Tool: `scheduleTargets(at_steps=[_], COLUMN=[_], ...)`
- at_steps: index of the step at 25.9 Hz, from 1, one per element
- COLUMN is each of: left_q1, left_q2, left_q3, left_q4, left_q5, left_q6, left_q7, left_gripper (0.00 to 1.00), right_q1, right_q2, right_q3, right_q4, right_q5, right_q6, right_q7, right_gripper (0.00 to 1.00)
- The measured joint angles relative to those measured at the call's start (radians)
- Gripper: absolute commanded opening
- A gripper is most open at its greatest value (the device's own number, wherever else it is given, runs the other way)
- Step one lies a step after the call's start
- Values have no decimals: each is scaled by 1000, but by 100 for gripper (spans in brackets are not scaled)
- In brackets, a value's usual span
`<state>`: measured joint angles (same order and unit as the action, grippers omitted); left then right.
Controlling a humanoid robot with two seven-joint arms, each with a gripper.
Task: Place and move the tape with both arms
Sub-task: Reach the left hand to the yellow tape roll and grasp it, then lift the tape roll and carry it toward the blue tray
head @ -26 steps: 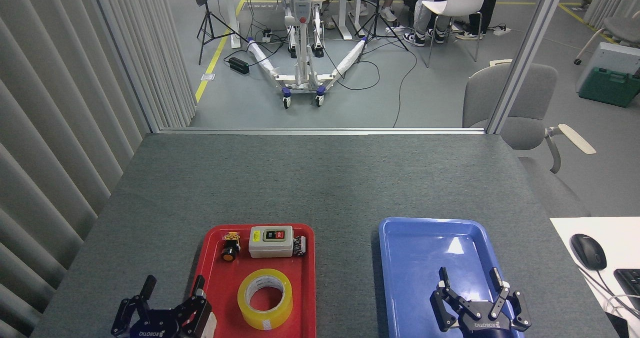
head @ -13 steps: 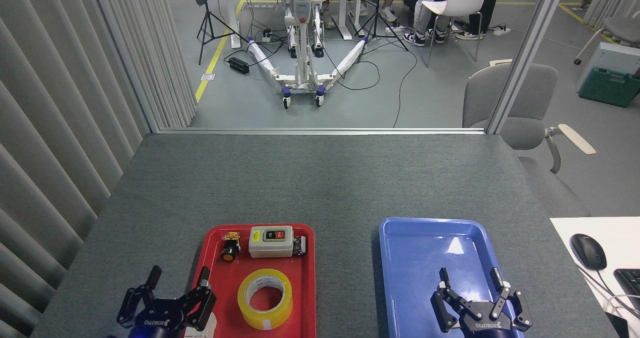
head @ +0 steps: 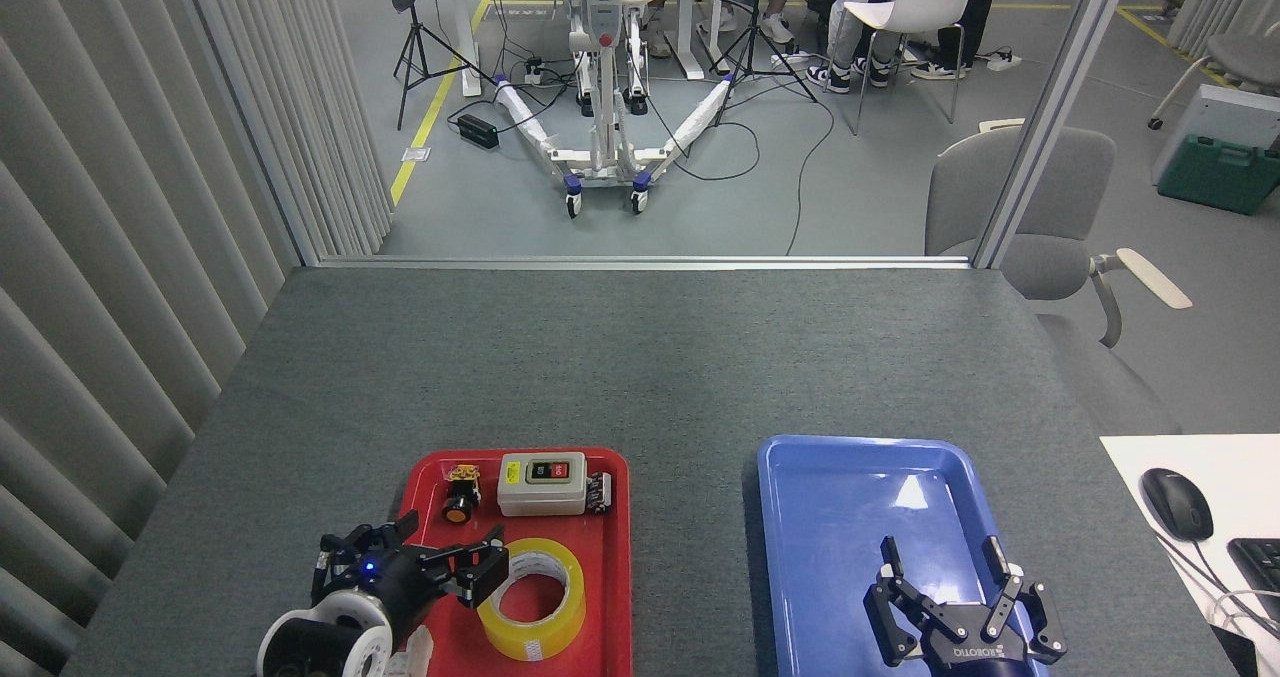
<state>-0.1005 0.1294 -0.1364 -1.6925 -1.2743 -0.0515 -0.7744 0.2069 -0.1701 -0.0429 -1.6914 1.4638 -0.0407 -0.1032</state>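
The tape [head: 574, 602], a yellow roll with a white core, lies flat at the near end of the red tray [head: 618, 567]. My left gripper [head: 452, 551] has turned sideways over the tray's left rim and points right. It is open, and its near fingertip [head: 489, 569] stands right by the roll's left edge. My right gripper [head: 940, 550] hangs open over the near part of the blue tray [head: 845, 492], with nothing between its fingers.
The grey switch box [head: 541, 483], a black and yellow push button [head: 460, 502] and a small part [head: 598, 490] lie at the red tray's far end. A white desk with a mouse [head: 1175, 502] and keyboard [head: 1262, 560] adjoins at the right. Slatted panels line the left.
My left arm has lowered, swung right and rotated, bringing its open gripper from left of the red tray to the tape's left edge. The right gripper and the tape have stayed put.
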Motion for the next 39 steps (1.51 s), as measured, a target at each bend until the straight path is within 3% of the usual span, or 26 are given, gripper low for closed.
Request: scheduleTargets(at_steps=[7,20,23,27,28,29,36,39], left_q1=[-112,-206,-228,-253,-257,-259,-265,-277], left_q2=[-15,-16,-15,-15,-17,-19,-64,-68], left_q3=[-35,-70,-79,-106,-114,-122,-170,-171], left_q4=[87,266,305,348,352,356,368,353], left_q5=[-6,-24,-49,-72,-74,-76,-72,-53], left_q6=[5,5,1,-5,-6,-6,-19,-88], left_q7=[-241,-371,-412,-445,-451,-458,-478,-479], left_gripper=[100,98,83,44,28,0,0,0], right_q1=[0,0,0,0,0,0,1,1], right_q2=[0,-2,-3,-13,-17,-21,-58,-73], right_q3=[0,0,0,0,0,0,-2,-3], right_q4=[0,0,0,0,0,0,4,8], right_q5=[0,0,0,0,0,0,-7,-23], right_q6=[1,1,3,6,7,7,7,5], right_q7=[-4,0,0,1,1,1,1,-3], right_gripper=[100,100,100,100,100,100,100,100])
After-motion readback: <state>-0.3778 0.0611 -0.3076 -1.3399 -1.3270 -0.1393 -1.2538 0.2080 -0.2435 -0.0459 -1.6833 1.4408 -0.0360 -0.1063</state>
